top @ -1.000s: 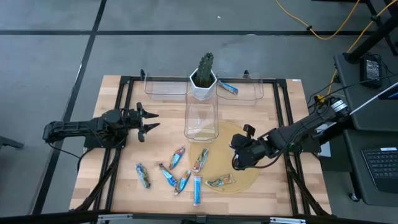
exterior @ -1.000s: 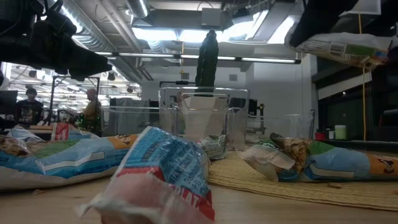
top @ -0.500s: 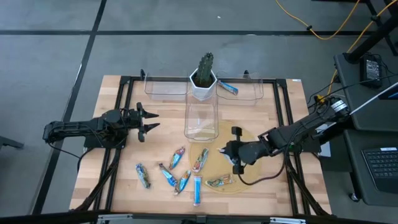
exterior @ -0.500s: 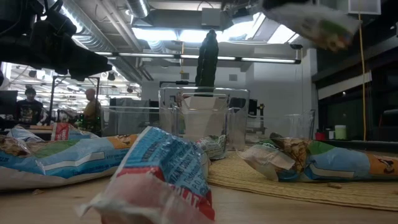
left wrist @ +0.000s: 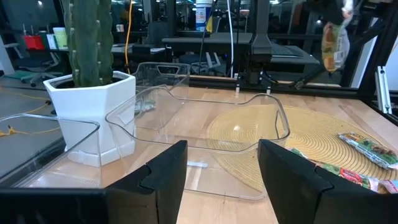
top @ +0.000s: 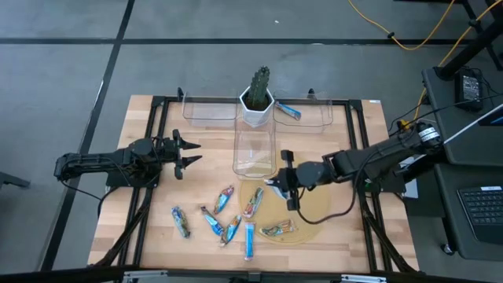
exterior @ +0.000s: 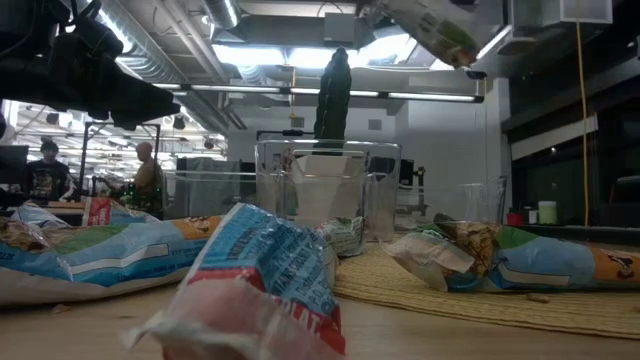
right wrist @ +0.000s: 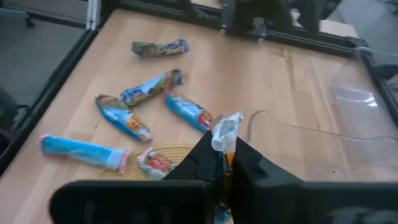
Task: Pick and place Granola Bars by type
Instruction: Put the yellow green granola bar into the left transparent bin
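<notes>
My right gripper (top: 280,182) is shut on a green-brown granola bar (left wrist: 334,41), in the air over the round woven mat (top: 310,206) beside the tall clear middle bin (top: 254,151). Several more bars lie on the table and the mat, among them a blue one (top: 249,240) and a green-brown one (top: 252,201). One blue bar (top: 288,112) lies in the far right bin (top: 318,115). My left gripper (top: 191,153) waits open at the table's left, level, with nothing between its fingers (left wrist: 166,177). My right gripper pinches the bar between its two fingers, and the wrapper's silvery crimped end (right wrist: 225,129) sticks out past the fingertips. The fingers slant down, coming from the table's right. The bar is lifted clear of the mat and hangs tilted in the left wrist view.
A cactus in a white pot (top: 257,101) stands at the far middle, between the far left bin (top: 209,108) and the far right bin. A black frame (top: 157,102) runs around the wooden tabletop. People stand in the room beyond the table (exterior: 45,165).
My right gripper has gone up and toward the table's left and far side, from over the mat's right part to beside the middle bin. Its wrist has rolled and tipped up. The bar has stayed in its hold and swung with it.
</notes>
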Motion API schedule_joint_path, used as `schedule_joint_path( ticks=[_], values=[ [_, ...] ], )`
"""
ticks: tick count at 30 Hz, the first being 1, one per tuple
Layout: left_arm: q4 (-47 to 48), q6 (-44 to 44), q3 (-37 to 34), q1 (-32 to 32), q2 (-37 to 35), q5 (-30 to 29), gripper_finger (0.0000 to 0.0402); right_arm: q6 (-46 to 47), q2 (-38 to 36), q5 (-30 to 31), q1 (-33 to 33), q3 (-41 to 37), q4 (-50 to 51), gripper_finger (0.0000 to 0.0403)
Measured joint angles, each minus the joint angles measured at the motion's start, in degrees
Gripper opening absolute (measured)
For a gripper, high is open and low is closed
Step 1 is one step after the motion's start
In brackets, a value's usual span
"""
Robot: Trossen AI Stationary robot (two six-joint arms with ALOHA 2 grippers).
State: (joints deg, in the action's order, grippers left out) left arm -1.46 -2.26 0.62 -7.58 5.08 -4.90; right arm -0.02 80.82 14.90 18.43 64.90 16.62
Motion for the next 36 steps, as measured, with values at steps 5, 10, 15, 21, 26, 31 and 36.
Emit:
schedule_joint_path(
  ticks=[5,10,15,21,26,31,36],
  values=[
    [0.0,0.0,0.0,0.0,0.0,0.0,0.019,0.1,0.0,-3.1,-2.9,0.0,-0.9,0.0017],
    [-0.1,0.0,0.0,0.0,0.0,-0.2,0.019,-1.0,0.0,-6.2,-5.7,0.0,-2.8,0.0028],
    [-0.4,0.0,0.0,0.0,0.0,-1.2,0.019,-3.4,0.0,-11.5,-7.9,0.0,-6.3,0.0015],
    [-0.8,-0.4,0.0,0.0,0.0,-1.2,0.0191,-6.3,0.0,-13.6,-8.9,0.0,-7.4,0.0026],
    [-4.7,-6.1,0.0,0.0,0.0,0.6,0.019,-6.7,0.0,-13.6,-8.9,0.0,-7.4,0.0024],
    [-8.0,-7.1,0.0,0.0,0.0,2.2,0.019,-6.7,0.0,-13.6,-8.9,0.0,-7.4,0.0015],
    [-7.3,-7.1,0.0,0.0,0.0,-0.7,0.0191,-6.7,0.0,-13.6,-8.9,0.0,-7.4,0.0029]
  ],
)
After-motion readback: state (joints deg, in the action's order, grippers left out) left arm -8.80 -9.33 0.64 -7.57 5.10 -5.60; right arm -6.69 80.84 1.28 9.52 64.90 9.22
